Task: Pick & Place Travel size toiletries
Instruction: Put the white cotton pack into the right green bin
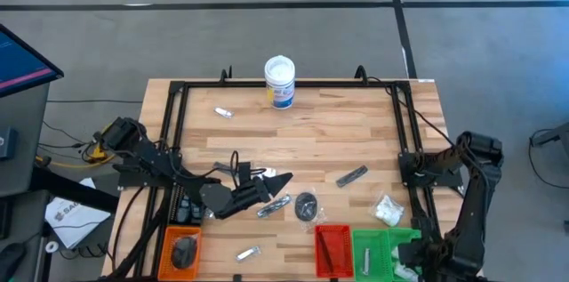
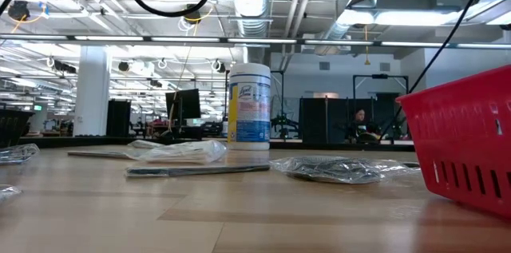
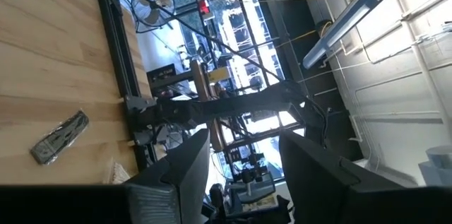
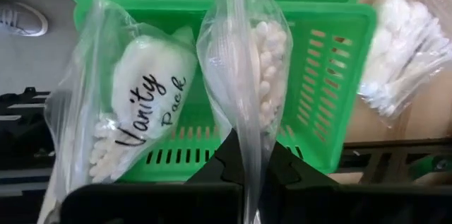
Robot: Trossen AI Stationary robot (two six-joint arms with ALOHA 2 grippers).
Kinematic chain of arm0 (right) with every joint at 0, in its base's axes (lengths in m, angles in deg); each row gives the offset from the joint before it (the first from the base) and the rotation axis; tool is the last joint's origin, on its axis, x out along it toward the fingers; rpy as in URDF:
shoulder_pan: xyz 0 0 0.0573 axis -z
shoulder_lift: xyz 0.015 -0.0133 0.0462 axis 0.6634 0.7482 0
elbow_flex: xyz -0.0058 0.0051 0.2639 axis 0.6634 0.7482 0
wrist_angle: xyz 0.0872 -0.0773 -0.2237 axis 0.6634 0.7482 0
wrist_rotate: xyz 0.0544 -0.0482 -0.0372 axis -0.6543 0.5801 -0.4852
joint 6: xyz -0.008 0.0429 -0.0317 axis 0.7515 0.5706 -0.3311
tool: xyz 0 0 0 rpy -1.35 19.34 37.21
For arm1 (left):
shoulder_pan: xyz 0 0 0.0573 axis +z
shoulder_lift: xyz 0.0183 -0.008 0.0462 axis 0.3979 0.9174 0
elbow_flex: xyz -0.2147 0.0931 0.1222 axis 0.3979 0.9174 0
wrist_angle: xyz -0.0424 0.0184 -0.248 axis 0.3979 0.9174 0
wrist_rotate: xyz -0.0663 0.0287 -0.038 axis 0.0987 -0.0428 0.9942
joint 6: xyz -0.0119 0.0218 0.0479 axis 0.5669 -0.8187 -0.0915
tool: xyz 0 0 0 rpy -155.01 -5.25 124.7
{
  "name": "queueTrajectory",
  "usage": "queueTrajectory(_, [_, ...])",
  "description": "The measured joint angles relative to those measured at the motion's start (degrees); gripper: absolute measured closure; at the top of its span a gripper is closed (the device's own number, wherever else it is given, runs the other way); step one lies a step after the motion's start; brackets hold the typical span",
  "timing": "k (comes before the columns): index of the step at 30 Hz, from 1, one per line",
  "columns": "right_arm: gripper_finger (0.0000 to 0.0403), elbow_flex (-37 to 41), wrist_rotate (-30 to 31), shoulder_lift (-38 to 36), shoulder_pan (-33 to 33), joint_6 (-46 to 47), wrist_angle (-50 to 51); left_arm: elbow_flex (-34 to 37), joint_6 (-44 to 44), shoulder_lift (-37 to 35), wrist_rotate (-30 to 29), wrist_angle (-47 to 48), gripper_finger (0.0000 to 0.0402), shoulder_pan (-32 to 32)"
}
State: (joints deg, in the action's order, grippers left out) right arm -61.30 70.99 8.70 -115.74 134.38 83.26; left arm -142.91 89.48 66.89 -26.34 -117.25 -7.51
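Several toiletries already sit in the trays – a "Vanity Pack" bag [image 4: 131,107] lies in the green tray [image 4: 332,75]. Right gripper [image 4: 248,164] pinches a clear swab packet [image 4: 251,61] above it; left gripper [image 3: 244,153] hovers part-open, empty. Loose items remain, such as the silvery sachet [image 1: 352,175].

A white tub [image 1: 279,80] stands at twelve o'clock on the wooden table [image 1: 311,140]. At six o'clock sit an orange tray [image 1: 183,247], a red tray [image 1: 333,248] and a green tray [image 1: 382,251]. The left gripper [image 1: 276,180] hovers near centre above a silvery sachet [image 1: 272,206], with a dark disc [image 1: 306,205] just beside it.
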Motion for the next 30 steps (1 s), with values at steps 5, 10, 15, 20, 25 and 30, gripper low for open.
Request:
queueTrajectory(5, [0.0401, 0.00, -0.20, 1.21, -0.12, 0.26, -2.78, 0.00, 0.00, 0.00, 0.01, -0.01, 0.0238, 0.00])
queueTrajectory(10, [0.0401, 0.00, -0.16, 1.22, -0.52, 1.07, -3.02, 0.00, 0.00, 0.00, 0.02, -0.02, 0.0238, -0.02])
queueTrajectory(15, [0.0401, -0.04, 1.27, 1.71, -1.21, 1.14, -2.85, 0.00, 0.00, 0.00, 0.02, -0.02, 0.0238, -0.02])
queueTrajectory(20, [0.0401, -0.06, 1.28, 3.59, -1.56, 1.14, -3.84, 0.00, 0.00, 0.00, 0.02, 0.00, 0.0238, -0.11])
queueTrajectory(25, [0.0400, -0.04, 1.16, 3.93, -1.91, 2.60, -4.21, 0.00, 0.00, 0.00, 0.02, -0.02, 0.0238, -0.13])
queueTrajectory(30, [0.0383, -0.04, 1.05, 3.93, -1.93, 2.50, -4.77, 0.00, 0.00, 0.00, 0.02, 0.00, 0.0238, -0.15])
